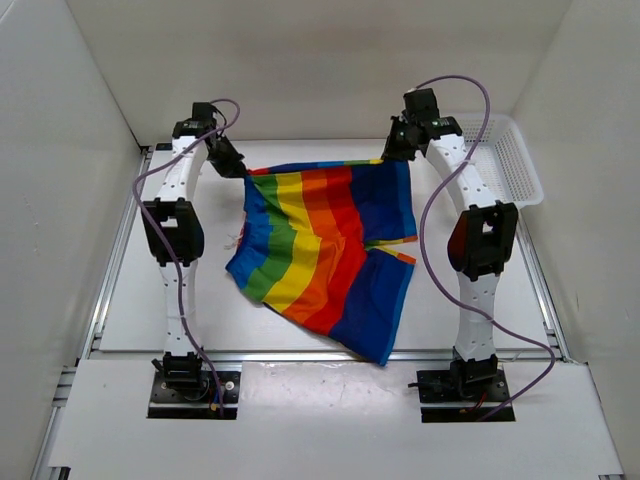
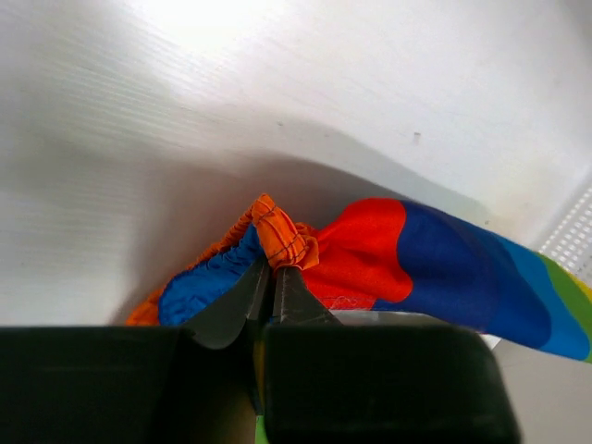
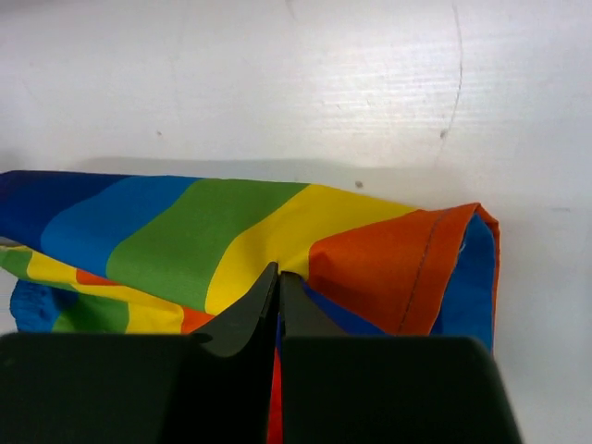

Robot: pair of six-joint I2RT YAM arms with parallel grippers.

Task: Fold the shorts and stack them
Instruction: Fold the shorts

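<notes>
We get bright, even light from overhead in the top view: the white walls (image 1: 300,60) and table (image 1: 150,300) around the shorts (image 1: 325,245) look almost washed out, and only a thin soft shadow lies under the shorts' near edge. From the left wrist, glare blooms above the shorts and a broad grey shadow spreads just behind them. From the right wrist the shorts are sharp, while the right gripper (image 3: 277,270) just below them is dark and blurred.
</notes>
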